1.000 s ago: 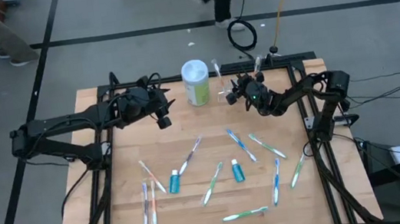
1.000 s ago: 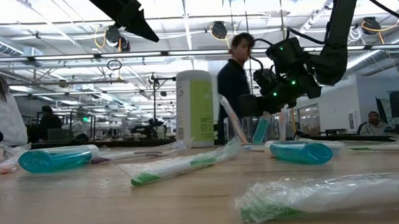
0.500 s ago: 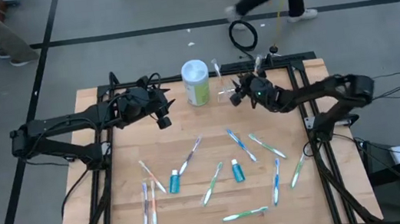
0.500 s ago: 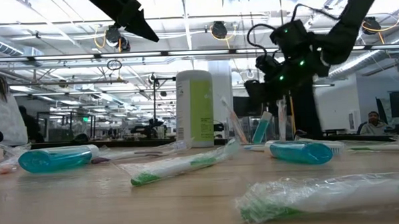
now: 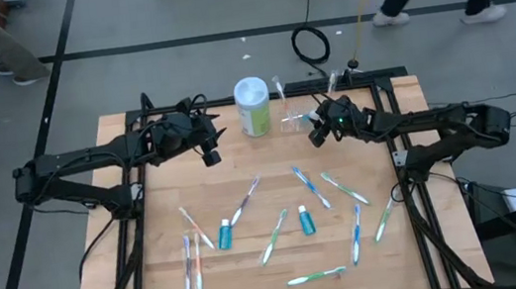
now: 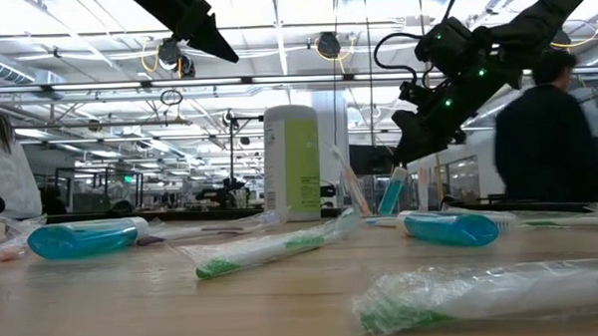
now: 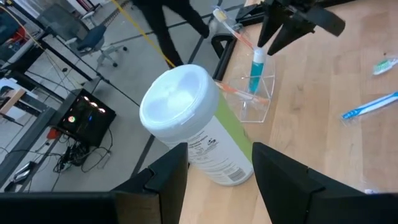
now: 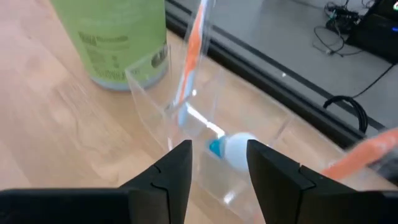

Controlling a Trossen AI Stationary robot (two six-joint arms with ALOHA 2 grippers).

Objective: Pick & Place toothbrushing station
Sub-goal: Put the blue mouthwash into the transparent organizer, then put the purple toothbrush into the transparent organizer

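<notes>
The right gripper [image 5: 317, 135] hangs just above the holder [image 5: 293, 120] at the tabletop's [image 5: 240, 162] far edge, its jaws apart with nothing between them. In the right wrist view the two dark fingers [image 8: 174, 169] frame the holder's clear wall [image 8: 186, 134] without touching it.

The holder is low, boxy, colourless plastic with thin upright walls, standing on the wood just beside the canister [image 5: 252, 106]. An orange-handled brush [image 8: 188, 59] leans upright in it, and a small tube with a blue body and white cap [image 7: 256, 67] stands in another slot. A second orange brush [image 7: 239, 93] lies tilted across its rim in the left wrist view.

The canister is a round cylinder, pale green with a printed label and a smooth white lid [image 7: 175, 99].

The left gripper [image 5: 209, 151] waits near the far left of the tabletop, beside the canister, jaws apart and empty; its fingers [image 7: 165, 180] show either side of the canister.

The tabletop is light wood board with visible grain in a black frame. Toward its near half lie scattered toothbrushes [image 5: 311, 185] in clear crinkled wrappers, with blue, green and pink handles, and two teal tubes [image 5: 224, 235] lying flat. In the low view a wrapped green brush [image 6: 267, 247] and a glossy teal tube [image 6: 77, 239] lie close to the camera.

A person [image 6: 540, 145] in dark clothing stands beyond the table.
</notes>
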